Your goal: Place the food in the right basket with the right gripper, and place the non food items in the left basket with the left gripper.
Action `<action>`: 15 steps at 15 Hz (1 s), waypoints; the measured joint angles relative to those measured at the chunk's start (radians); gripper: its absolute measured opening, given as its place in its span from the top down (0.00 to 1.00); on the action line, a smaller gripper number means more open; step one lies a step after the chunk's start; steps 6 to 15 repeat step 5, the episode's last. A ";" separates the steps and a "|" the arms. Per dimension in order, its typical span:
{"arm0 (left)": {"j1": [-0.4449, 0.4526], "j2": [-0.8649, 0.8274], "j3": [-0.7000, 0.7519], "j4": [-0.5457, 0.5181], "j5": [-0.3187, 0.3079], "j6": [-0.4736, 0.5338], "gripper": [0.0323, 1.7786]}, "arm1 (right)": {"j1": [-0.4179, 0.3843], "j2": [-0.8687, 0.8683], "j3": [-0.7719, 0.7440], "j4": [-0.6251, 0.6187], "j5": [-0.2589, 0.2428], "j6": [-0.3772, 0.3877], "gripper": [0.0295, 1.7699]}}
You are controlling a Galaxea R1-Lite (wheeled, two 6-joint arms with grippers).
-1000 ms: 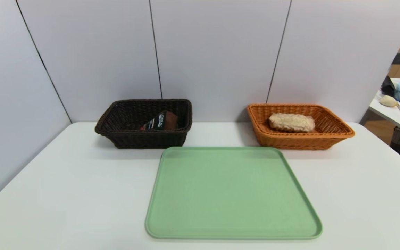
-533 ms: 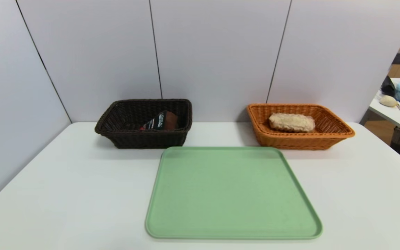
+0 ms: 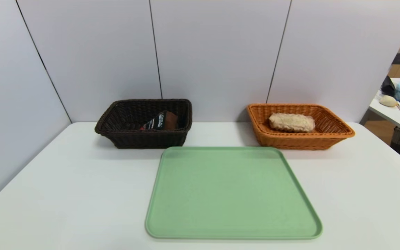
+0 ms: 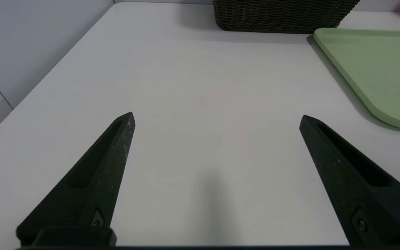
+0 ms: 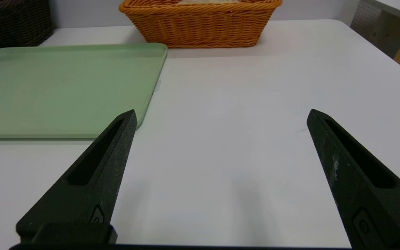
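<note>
The bread loaf point(image 3: 291, 122) lay inside the orange wicker basket point(image 3: 339, 133), right of centre in the head view. The squeeze tube point(image 3: 155, 122) and brown towel roll point(image 3: 171, 121) sat in the dark brown basket point(image 3: 116, 130), left of centre. The green tray point(image 3: 233, 194) lay bare on the white table point(image 3: 64, 194). The left gripper point(image 4: 217, 116) and right gripper point(image 5: 222, 111) hung over the table, fingers spread wide, holding nothing.

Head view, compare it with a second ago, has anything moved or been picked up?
Nothing visibly changed. The bread loaf lies in the orange basket, the tube and towel in the dark brown basket, and the green tray is bare.
</note>
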 joint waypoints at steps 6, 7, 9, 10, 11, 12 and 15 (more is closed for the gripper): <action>0.000 0.000 0.000 0.000 0.000 0.000 0.05 | 0.000 0.000 0.000 0.000 -0.008 0.008 0.04; 0.000 0.000 0.000 0.000 0.000 0.000 0.05 | 0.000 0.000 0.000 0.000 -0.008 0.008 0.04; 0.000 0.000 0.000 0.000 0.000 0.000 0.05 | 0.000 0.000 0.000 0.000 -0.008 0.008 0.04; 0.000 0.000 0.000 0.000 0.000 0.000 0.05 | 0.000 0.000 0.000 0.000 -0.008 0.008 0.04; 0.000 0.000 0.000 0.000 0.000 0.000 0.05 | 0.000 0.000 0.000 0.000 -0.008 0.008 0.04; 0.000 0.000 0.000 0.000 0.000 0.000 0.05 | 0.000 0.000 0.000 0.000 -0.008 0.008 0.04; 0.000 0.000 0.000 0.000 0.000 0.000 0.05 | 0.000 0.000 0.000 0.000 -0.008 0.008 0.04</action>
